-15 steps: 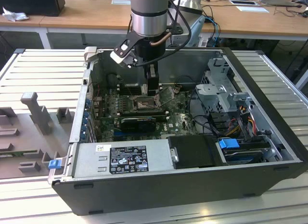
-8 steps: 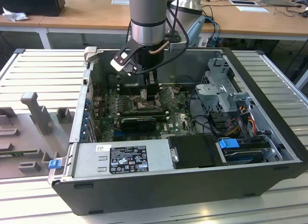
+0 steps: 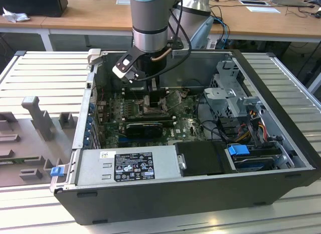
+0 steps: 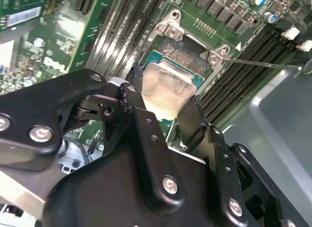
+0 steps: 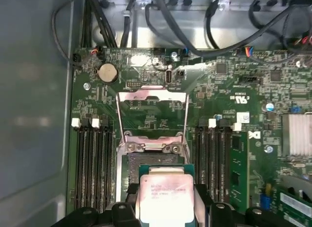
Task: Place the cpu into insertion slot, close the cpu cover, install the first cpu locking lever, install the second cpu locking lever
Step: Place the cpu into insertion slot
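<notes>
At the exterior view's left the slatted table (image 3: 45, 68) carries grey fixtures (image 3: 40, 118); right of them stands the open case (image 3: 165, 199), the arm (image 3: 149, 23) reaching down into it above the board (image 3: 188, 126). The fingers (image 4: 197, 117) pinch the cpu (image 5: 163, 195) by two opposite edges, metal top up, over the slot (image 5: 146, 161); whether it touches the slot cannot be told. The cover (image 5: 152, 95) lies swung open, just beyond the slot.
</notes>
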`<action>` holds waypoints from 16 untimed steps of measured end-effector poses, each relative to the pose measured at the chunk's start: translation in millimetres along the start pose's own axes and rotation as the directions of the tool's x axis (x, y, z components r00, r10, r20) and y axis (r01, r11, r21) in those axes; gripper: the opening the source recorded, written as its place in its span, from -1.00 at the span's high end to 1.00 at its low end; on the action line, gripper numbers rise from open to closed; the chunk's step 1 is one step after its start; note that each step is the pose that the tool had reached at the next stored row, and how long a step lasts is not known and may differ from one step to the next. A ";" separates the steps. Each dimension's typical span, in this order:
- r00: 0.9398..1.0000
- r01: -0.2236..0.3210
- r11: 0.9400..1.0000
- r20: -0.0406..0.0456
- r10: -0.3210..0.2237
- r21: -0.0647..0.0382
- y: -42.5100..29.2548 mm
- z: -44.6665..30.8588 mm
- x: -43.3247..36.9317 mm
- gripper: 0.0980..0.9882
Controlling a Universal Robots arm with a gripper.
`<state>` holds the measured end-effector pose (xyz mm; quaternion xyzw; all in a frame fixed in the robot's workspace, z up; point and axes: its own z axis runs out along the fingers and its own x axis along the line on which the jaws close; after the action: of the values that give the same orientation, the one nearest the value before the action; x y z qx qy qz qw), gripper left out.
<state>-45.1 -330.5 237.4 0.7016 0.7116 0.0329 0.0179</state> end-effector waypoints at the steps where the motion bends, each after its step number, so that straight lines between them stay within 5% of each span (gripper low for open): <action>1: 1.000 0.000 1.000 0.000 0.000 0.000 -0.4 1.8 0.7 0.03; 7: 1.000 -0.011 1.000 0.001 0.011 0.000 -1.7 19.9 5.6 0.03; 16: 1.000 -0.012 1.000 0.001 0.012 0.000 -1.4 23.3 5.5 0.03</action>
<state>-44.9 -324.6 214.2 0.7058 0.7074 0.0328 0.0180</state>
